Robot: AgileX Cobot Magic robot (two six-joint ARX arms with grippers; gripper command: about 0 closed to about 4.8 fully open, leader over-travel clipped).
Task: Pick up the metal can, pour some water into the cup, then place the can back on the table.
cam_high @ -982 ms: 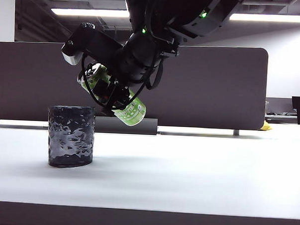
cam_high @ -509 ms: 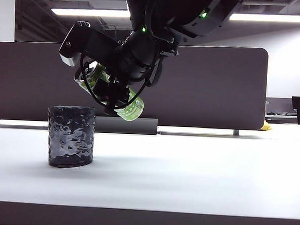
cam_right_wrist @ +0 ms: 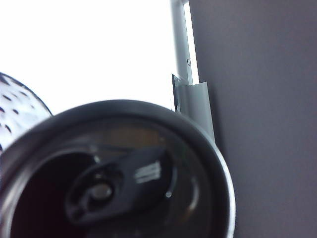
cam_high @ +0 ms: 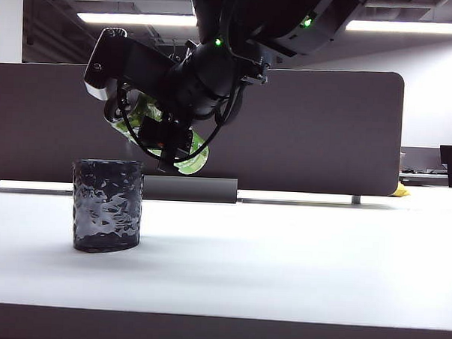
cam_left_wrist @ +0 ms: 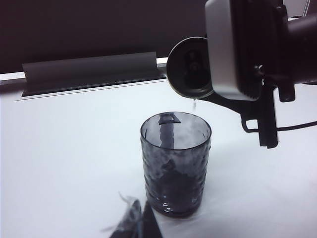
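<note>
Right end effector [cam_high: 161, 140]: clamped on tall slim bright green metal can [cam_high: 189, 154], tilted mouth-down.
Can: above short dark rippled translucent cup [cam_high: 107, 205], at its 1 o'clock; thin water stream [cam_left_wrist: 194, 105] falling.
Cup: upright on white tabletop [cam_high: 297, 255].
Left end effector: out of sight.

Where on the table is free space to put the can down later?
The white table is bare right of the cup, up to the grey partition. It is crowded above the cup, where the right end effector tilts the metal can.
</note>
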